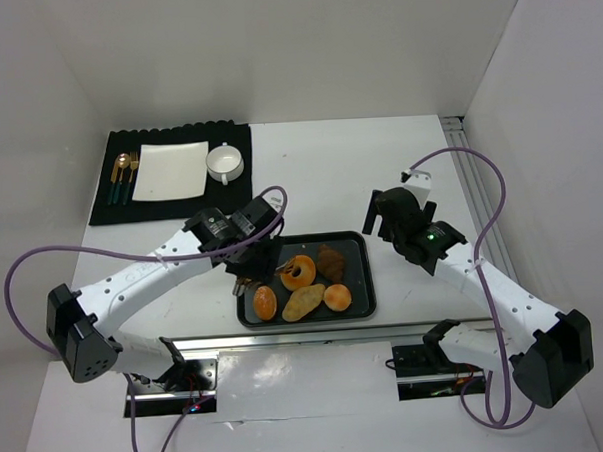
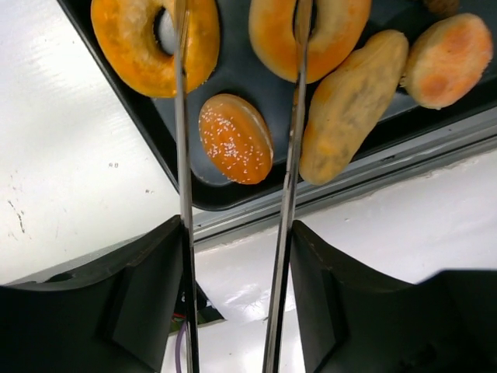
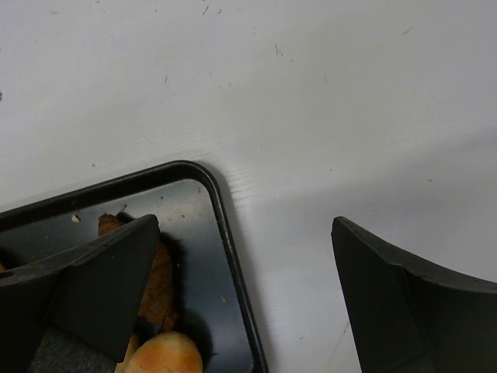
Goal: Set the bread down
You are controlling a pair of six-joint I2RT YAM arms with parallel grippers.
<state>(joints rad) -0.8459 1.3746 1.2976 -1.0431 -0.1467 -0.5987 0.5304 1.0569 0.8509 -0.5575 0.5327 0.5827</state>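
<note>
Hovering spread, pinching nothing, left gripper's tongs cross two rings' holes. Bread point(image 2: 345, 35) under right blade, 1 o'clock of sesame roll point(image 2: 235, 138), on black tray point(image 2: 233, 78); yellower ring point(image 2: 124, 39) at 11. Right gripper point(image 3: 245, 299) spread, empty, above tray's 2 o'clock corner.

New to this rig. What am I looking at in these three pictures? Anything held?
Two robot arms, bolted at the near edge of the table. The overhead picture looks down from behind them; the other two come from a camera on each wrist, looking along that arm's fingers. On it: a black tray with two ring breads, a sesame roll, an oblong loaf and others; farther back, a dark mat with a white plate, cup and cutlery. The left arm's fingers stand apart over the tray, clamping a pair of metal tongs. The right arm's fingers hover open beside the tray's corner, empty.
</note>
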